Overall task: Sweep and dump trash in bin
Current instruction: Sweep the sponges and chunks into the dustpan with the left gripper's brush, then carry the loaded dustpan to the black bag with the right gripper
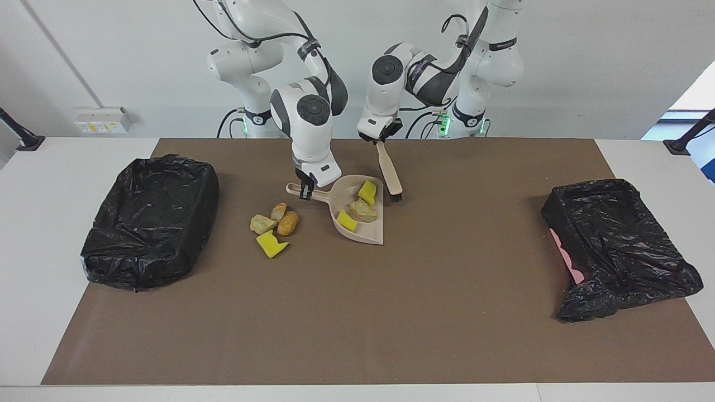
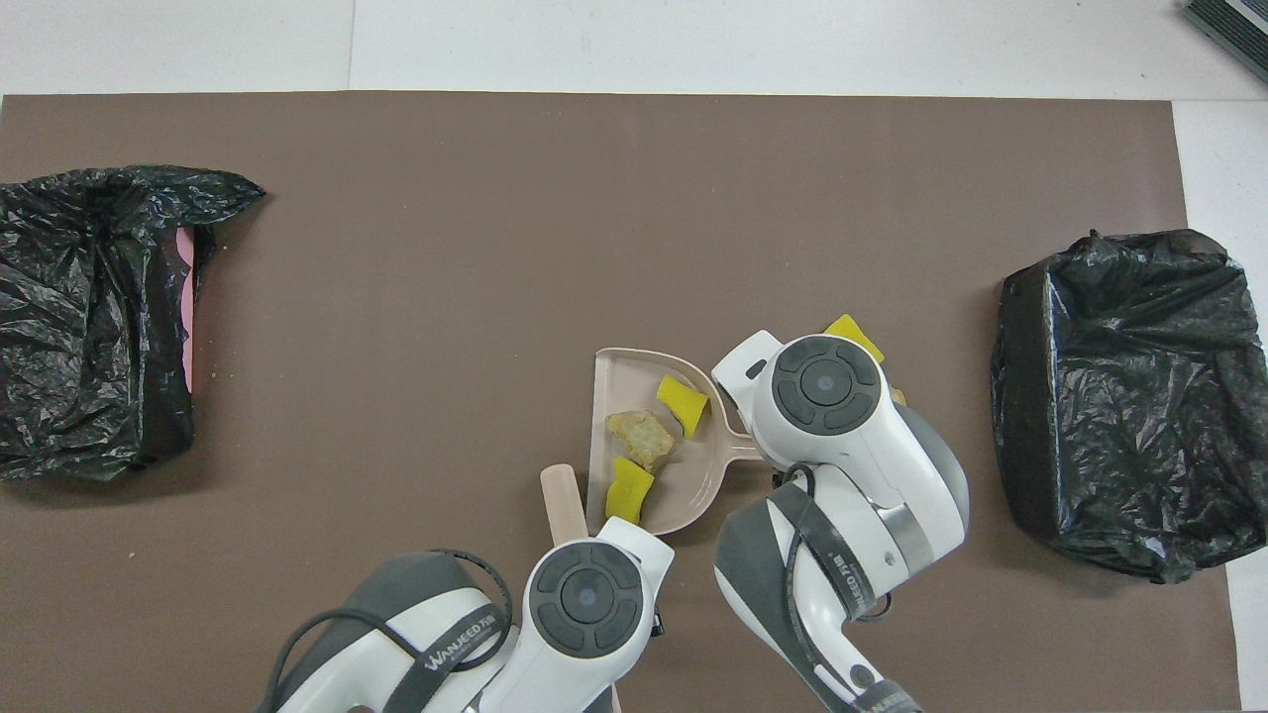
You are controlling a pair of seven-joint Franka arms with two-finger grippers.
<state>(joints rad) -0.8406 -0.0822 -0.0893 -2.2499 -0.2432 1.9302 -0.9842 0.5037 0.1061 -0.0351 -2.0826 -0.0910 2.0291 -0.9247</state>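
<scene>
Left pincer point(image 1: 381, 140): raised, closed on the handle of the brush point(image 1: 389, 175), bristles just beside the dustpan's edge.
Right pincer point(image 1: 305, 190): closed on the handle of the dustpan point(image 1: 357, 231).
Trash in dustpan point(image 1: 358, 209): two yellow sponge pieces and one tan lump.
Trash on desk point(image 1: 273, 224): four scraps beside the dustpan, toward the right arm's end.
Bins point(image 1: 149, 220): black-lined, one at each desk end.

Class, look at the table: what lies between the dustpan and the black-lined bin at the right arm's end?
Four loose trash pieces lie between the dustpan and that bin, shown in the facing view.
</scene>
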